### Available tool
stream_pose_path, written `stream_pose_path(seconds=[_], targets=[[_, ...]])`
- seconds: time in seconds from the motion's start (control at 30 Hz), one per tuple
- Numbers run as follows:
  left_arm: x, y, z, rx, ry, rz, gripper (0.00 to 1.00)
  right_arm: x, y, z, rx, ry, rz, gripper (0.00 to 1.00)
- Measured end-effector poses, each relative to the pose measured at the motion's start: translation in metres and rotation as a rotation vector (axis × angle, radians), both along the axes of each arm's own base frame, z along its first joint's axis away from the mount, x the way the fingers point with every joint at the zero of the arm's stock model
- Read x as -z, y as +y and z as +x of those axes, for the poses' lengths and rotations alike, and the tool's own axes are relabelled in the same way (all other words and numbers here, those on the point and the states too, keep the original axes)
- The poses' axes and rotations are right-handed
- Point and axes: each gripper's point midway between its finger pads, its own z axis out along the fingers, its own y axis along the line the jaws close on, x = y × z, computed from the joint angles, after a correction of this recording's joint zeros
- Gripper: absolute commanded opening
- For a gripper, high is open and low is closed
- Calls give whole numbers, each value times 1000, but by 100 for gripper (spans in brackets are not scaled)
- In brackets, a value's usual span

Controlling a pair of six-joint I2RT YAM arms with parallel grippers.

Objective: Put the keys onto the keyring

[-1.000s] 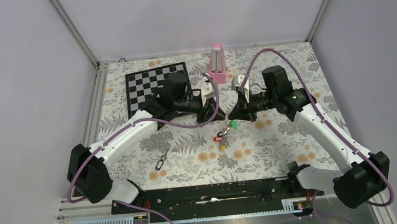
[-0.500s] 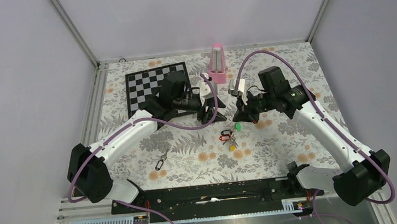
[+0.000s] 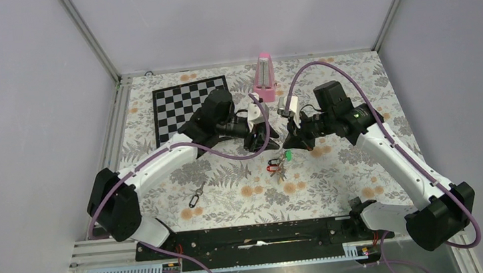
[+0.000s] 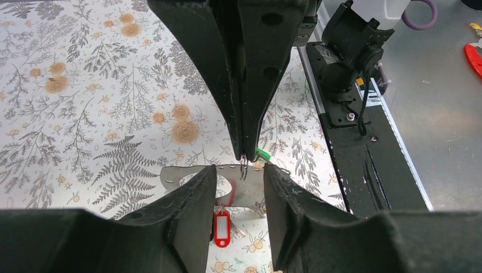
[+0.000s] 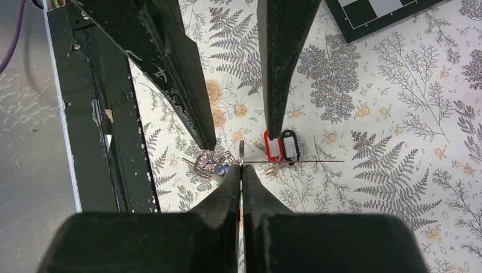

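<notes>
Take the chessboard (image 3: 190, 106) as your mark. Both of your grippers meet just off its right edge, a little nearer to you than its near right corner, with their tips almost touching.

Your right gripper (image 3: 288, 143) is pinched tight. In the right wrist view its two fingers meet with no gap, and a thin grey wire, the keyring (image 5: 241, 149), rises from between their tips. A flat metal plate, seen edge-on as a fine straight line, runs off sideways from there.

Your left gripper (image 3: 262, 136), the one closer to the chessboard, has its jaws parted and grips nothing. Its fingers (image 5: 182, 74) stand on either side of the right gripper's tip, and the wire passes between them.

The keys (image 3: 278, 167) sit in a bunch directly under the two grippers, to the right of the chessboard and nearer to you. A green tag (image 3: 287, 154) is uppermost, and a red tag (image 5: 273, 145) and a black tag (image 5: 290, 145) lie side by side. You cannot tell whether the bunch hangs or rests on the floral cloth (image 3: 229, 178).

A small metal clip (image 3: 195, 198) lies alone on the cloth, well apart from the bunch and on your side of the chessboard's near edge
</notes>
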Motion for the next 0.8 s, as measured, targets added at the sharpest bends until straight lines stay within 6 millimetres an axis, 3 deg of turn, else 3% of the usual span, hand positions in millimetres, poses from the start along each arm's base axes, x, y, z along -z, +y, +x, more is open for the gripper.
stream_pose_path(seconds=[0.6, 0.8], targets=[[12, -3, -3, 28, 10, -5, 27, -3, 1, 1, 10, -1, 13, 0], [14, -4, -4, 34, 17, -5, 19, -3, 2, 1, 12, 1, 13, 0]])
